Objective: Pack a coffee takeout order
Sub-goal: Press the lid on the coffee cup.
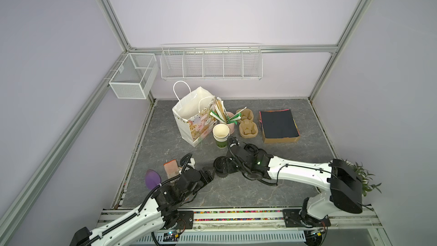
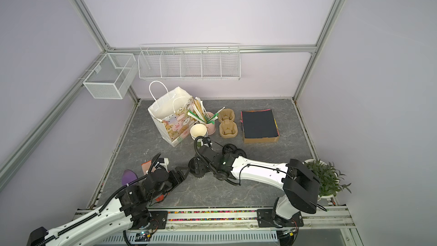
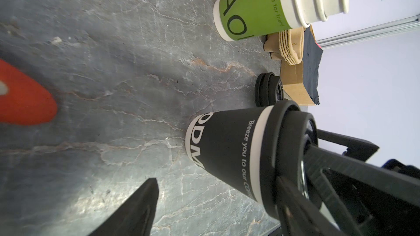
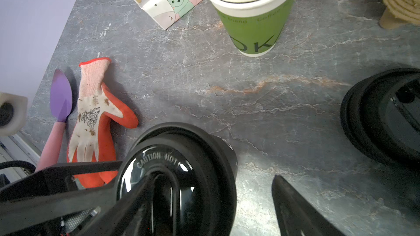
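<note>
Lidding step, by judgement: black paper cup with white lettering (image 3: pixel 227 155) upright on grey stone-patterned tabletop (image 1: pixel 236 192), near front. One finger of wide-open right gripper (image 4: pixel 211 178) rests on black plastic lid (image 4: pixel 159 157); left gripper (image 1: pixel 210 173), also wide, just beside cup. Brace wall first, press centrally, avoid tipping.

We are seeing the left arm (image 1: pixel 144 222) and right arm (image 1: pixel 302 176): white tapered shells are meeting black joint housings, black cables are looping alongside, and a green wrist light (image 1: pixel 259 162) is glowing.
</note>
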